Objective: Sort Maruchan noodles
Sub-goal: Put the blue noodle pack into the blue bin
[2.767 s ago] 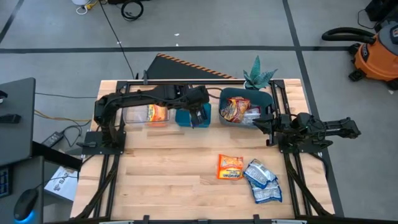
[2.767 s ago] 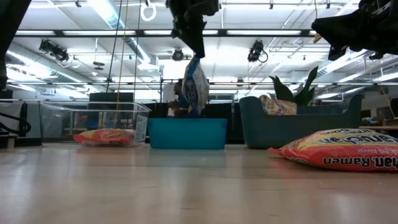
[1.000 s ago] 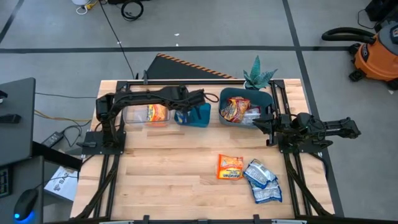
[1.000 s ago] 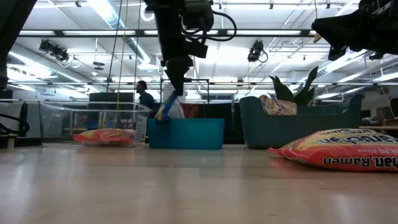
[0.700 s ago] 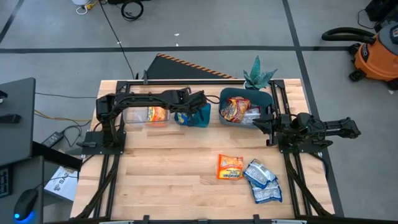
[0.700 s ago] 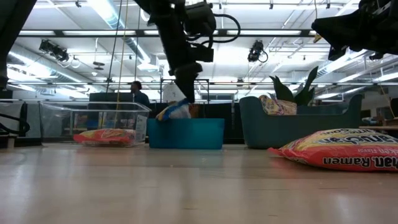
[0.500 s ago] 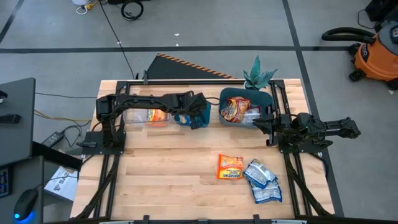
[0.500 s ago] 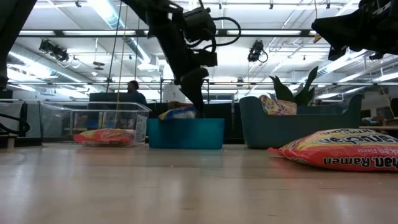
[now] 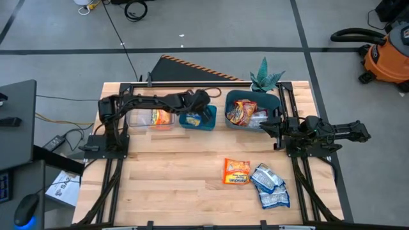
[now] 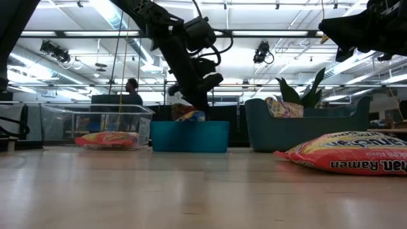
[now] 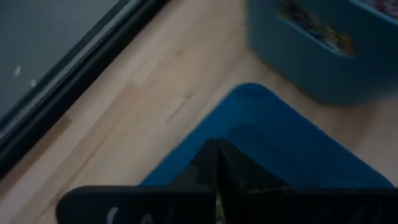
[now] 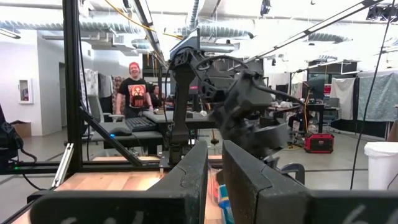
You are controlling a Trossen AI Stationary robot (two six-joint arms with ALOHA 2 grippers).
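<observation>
My left gripper (image 9: 204, 116) (image 10: 201, 109) reaches down into the small blue bin (image 9: 198, 121) (image 10: 191, 137), shut on a blue-white noodle packet (image 10: 189, 116) whose top shows just above the bin's rim. In the left wrist view the shut fingers (image 11: 216, 149) point into the blue bin (image 11: 298, 155). An orange packet (image 9: 236, 171) (image 10: 350, 154) and several blue-white packets (image 9: 268, 185) lie flat on the table. My right gripper (image 9: 267, 125) (image 12: 215, 168) waits near the table's right edge, its fingers almost together, touching nothing. My left gripper pinches the noodle packet by its right end (image 10: 196, 114), the fingers slanting down from above. The packet lies nearly flat at the blue bin's rim, stretching left from the fingers. The fingers themselves hide the place of contact in the wrist view.
A clear bin (image 9: 150, 118) (image 10: 108, 127) with an orange packet (image 10: 105, 138) stands left of the blue bin. A teal bin (image 9: 252, 110) (image 10: 299, 130) with red-silver packets stands right of it. A plant (image 9: 265, 78) sits at the far edge. The table's near left is bare wood.
My left gripper has gone down and toward the table's right over the blue bin, tipping further over. The packet, which leaned upright at the bin's left end, has been drawn right and laid nearly flat at the rim.
</observation>
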